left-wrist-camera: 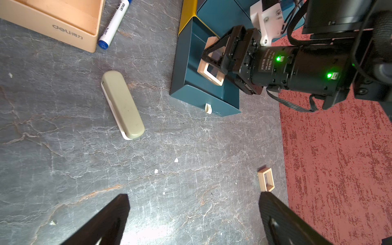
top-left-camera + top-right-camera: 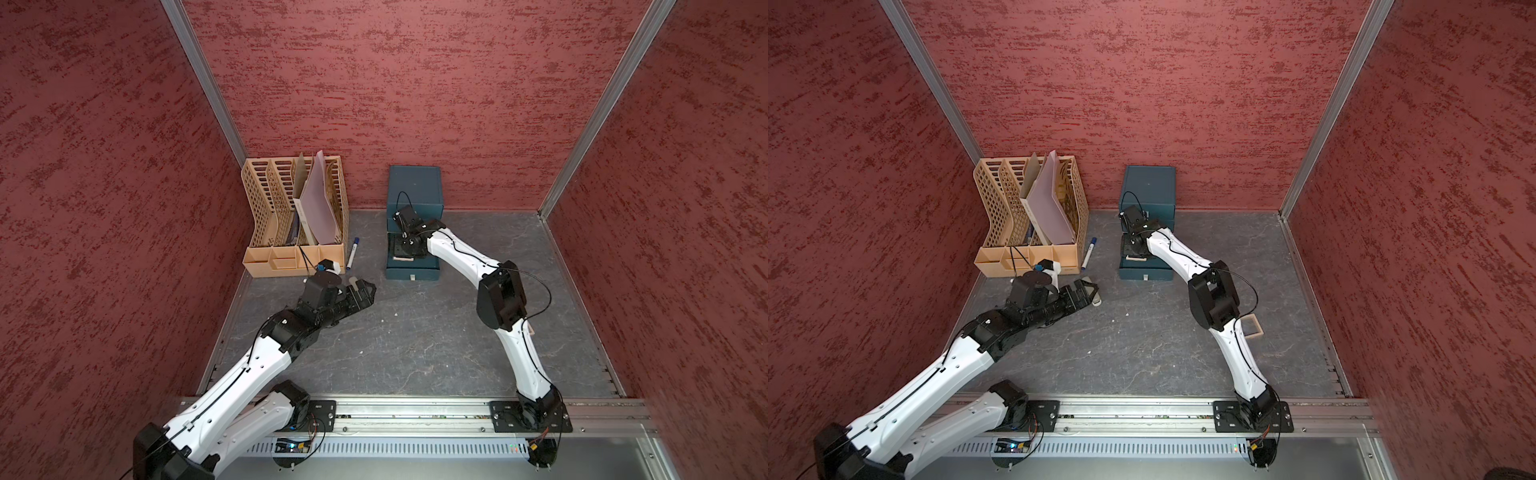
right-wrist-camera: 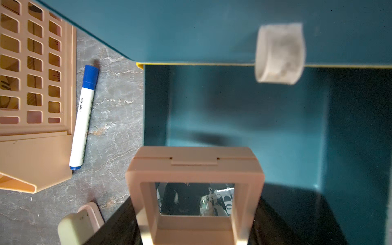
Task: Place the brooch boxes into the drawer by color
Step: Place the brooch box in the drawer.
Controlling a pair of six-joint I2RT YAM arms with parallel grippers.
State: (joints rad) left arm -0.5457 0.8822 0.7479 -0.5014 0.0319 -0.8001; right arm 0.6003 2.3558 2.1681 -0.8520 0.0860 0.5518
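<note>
The tan brooch box (image 3: 195,169) is being gripped by its side edges in the right hand (image 3: 197,222), inside the outline of the open teal drawer (image 3: 297,137). Whether it is touching the drawer floor cannot be told. Its lower edge is running out of the wrist picture, and its window is showing only reflections. In both top views the right arm (image 2: 457,253) is covering most of the drawer's inside. A second tan brooch box (image 2: 1252,326) is lying on the counter (image 2: 1142,353) just beside that arm. The left hand (image 1: 194,212) is hovering wide open, holding nothing. The marker (image 3: 81,118) and the file organizer (image 1: 63,27) are both showing "deli".
</note>
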